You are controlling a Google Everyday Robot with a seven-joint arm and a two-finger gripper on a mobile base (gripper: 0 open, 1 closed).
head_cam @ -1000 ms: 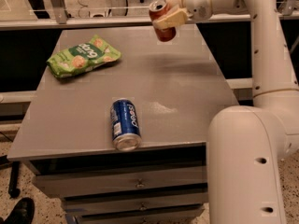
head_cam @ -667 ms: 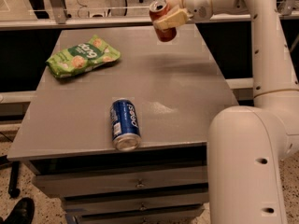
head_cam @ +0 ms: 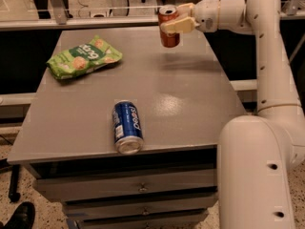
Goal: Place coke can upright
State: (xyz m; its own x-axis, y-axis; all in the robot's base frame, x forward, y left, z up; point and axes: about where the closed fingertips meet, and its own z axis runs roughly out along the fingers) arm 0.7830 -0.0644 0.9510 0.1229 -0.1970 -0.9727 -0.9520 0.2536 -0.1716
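The hand (head_cam: pixel 172 25) is over the far edge of the table (head_cam: pixel 190 99), right of the middle, and it is clamped on the coke can (head_cam: pixel 169 38). Its pale fingers (head_cam: pixel 178 25) wrap the upper half of the can from the right side. The can stands upright in the grip, silver top up, red body showing below the fingers. It seems to hang clear of the table: a soft shadow (head_cam: pixel 188 63) lies on the grey top a little nearer and to the right, apart from the can's bottom.

The arm (head_cam: pixel 267 56) reaches in from the right. It runs left along the far edge to the hand and drops down the right side to the robot's bulky white body (head_cam: pixel 257 175) at the near right corner.

A blue Pepsi can (head_cam: pixel 127 124) lies on its side near the near edge, left of the middle, with its silver end toward the near side and jutting just past the edge. A green snack bag (head_cam: pixel 83 56) lies flat at the far left of the table, well apart from both cans.

Under the table top there are grey drawers (head_cam: pixel 138 190). A dark shoe (head_cam: pixel 19 216) shows on the floor at the near left corner.
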